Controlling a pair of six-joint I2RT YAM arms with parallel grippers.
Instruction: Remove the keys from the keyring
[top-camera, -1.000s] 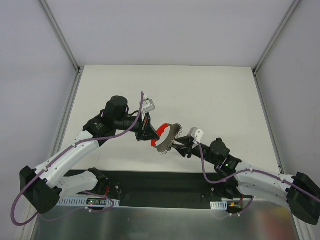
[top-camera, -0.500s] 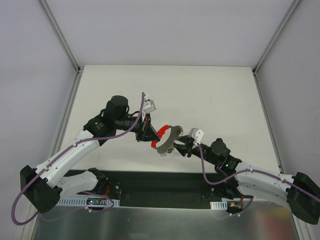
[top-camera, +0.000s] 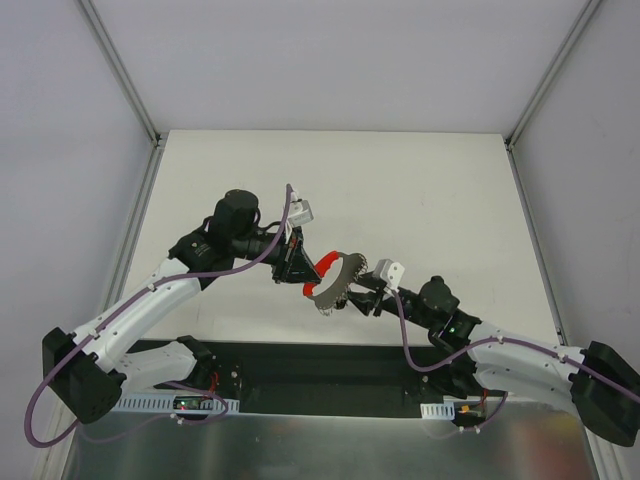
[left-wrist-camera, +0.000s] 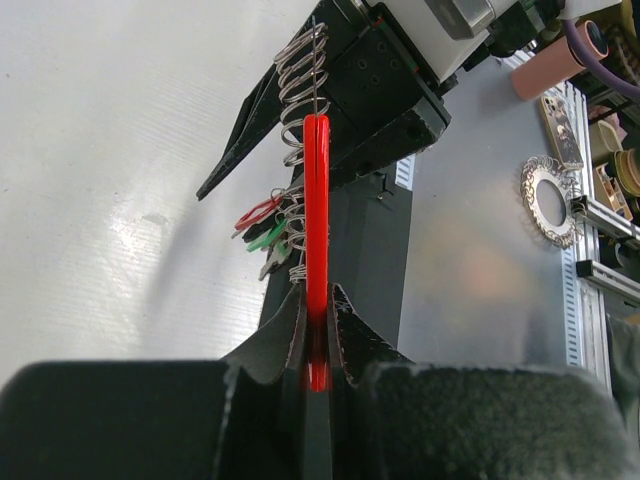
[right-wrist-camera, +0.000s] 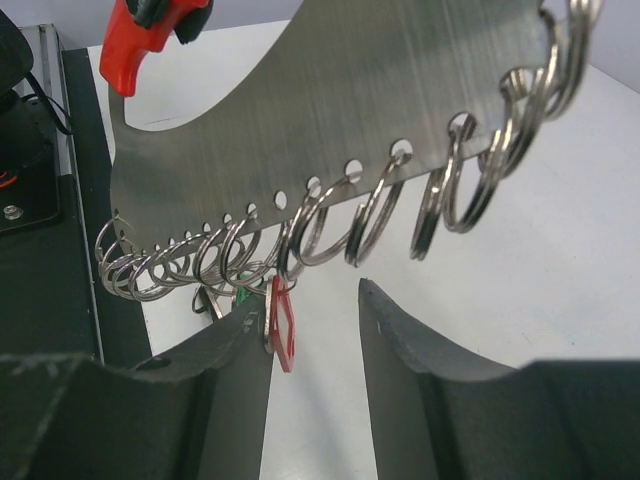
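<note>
Barely begun, with keys (right-wrist-camera: 281, 325) all on the keyring (right-wrist-camera: 330, 100), left gripper (left-wrist-camera: 317, 305) clenched on it, right gripper (right-wrist-camera: 312, 310) released beneath.

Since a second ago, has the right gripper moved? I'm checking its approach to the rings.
Yes: the right gripper slid slightly left, away from the table's right edge, toward the keyring.

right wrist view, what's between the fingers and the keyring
Right wrist view: a small red tag hangs just below the keyring, beside one finger of the right gripper; green and dark keys hang behind that finger's tip.
</note>
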